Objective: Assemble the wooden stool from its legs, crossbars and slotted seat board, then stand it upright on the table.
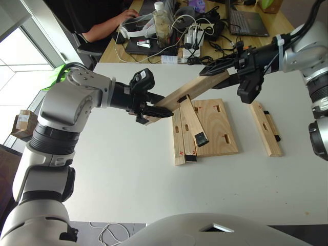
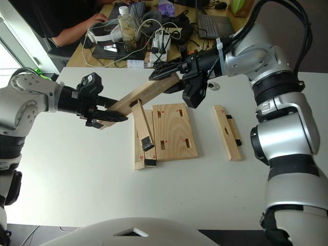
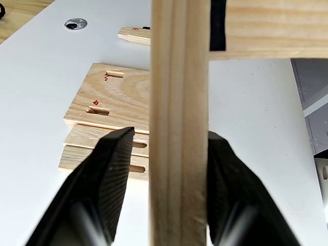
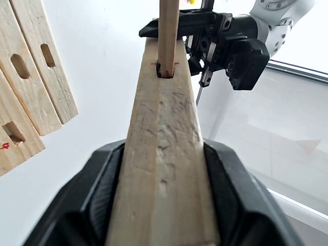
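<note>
The left gripper (image 1: 161,110) has its fingers (image 3: 110,174) closed on the near end of the leg (image 1: 192,91). One pad seems to stand a little off the wood, so I judge that hold the weaker one. If it gives, the near end would swing down onto the bench (image 1: 128,174).

Between the two sets of fingers a crossbar (image 1: 193,123) sticks out from the leg's slot, seated only at one end. Any twist or uneven pull by either arm could work it loose, and it would drop onto the seat board (image 1: 220,128) lying below.

At the far end the right gripper (image 1: 212,72) is clenched firmly on the leg.

The leg is held in the air, and its long axis runs from the left fingers up and away to the right fingers, with the far end higher. The crossbar points roughly level toward the robot. Its free end is clear of the board.
</note>
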